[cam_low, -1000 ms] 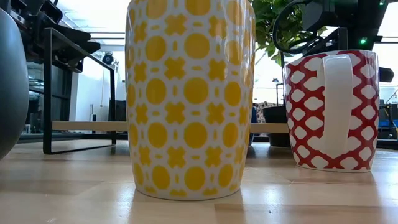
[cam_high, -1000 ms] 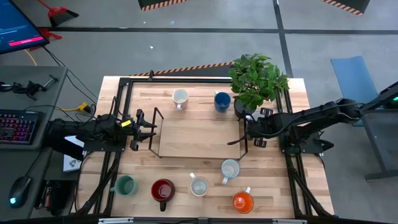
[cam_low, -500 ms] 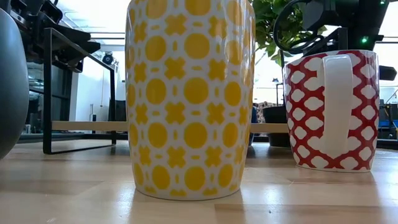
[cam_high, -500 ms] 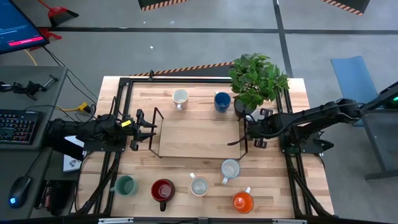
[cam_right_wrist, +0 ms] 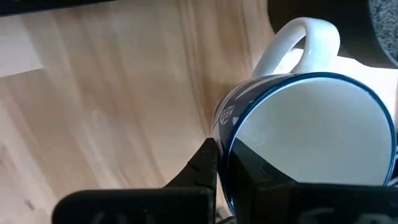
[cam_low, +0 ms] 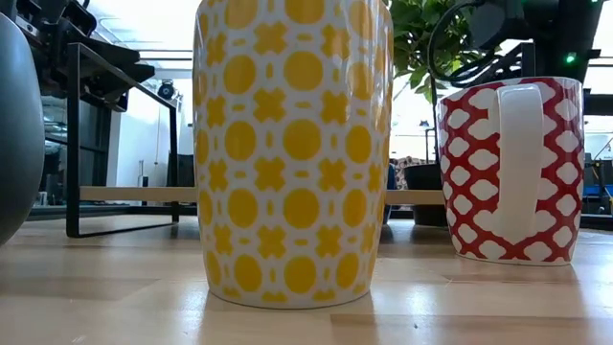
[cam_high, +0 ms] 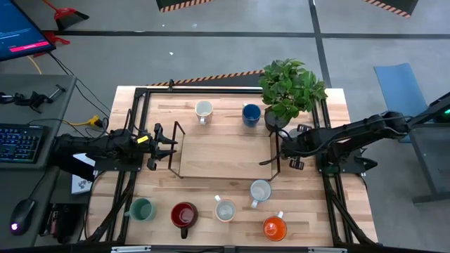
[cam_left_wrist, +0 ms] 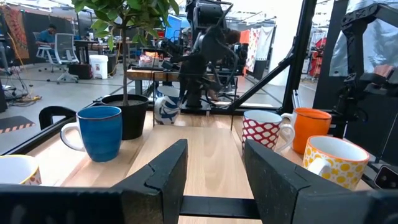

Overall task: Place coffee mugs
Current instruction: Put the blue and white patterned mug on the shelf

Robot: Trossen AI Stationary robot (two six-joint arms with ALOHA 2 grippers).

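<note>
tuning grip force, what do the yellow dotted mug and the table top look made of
Yellow dotted mug: probably glazed ceramic. It has a smooth, faintly shiny white surface with a printed yellow pattern, and a thick rim in the left wrist view.
Table top: wood, seemingly sealed butcher block, with visible plank seams, grain and a slight sheen.

Grey floor (cam_high: 211, 56) surrounds the wooden table (cam_high: 225, 151). Left of the table stands a desk (cam_high: 42, 105) bearing a keyboard (cam_high: 21, 144); right, perhaps a blue chair (cam_high: 401, 81).
</note>
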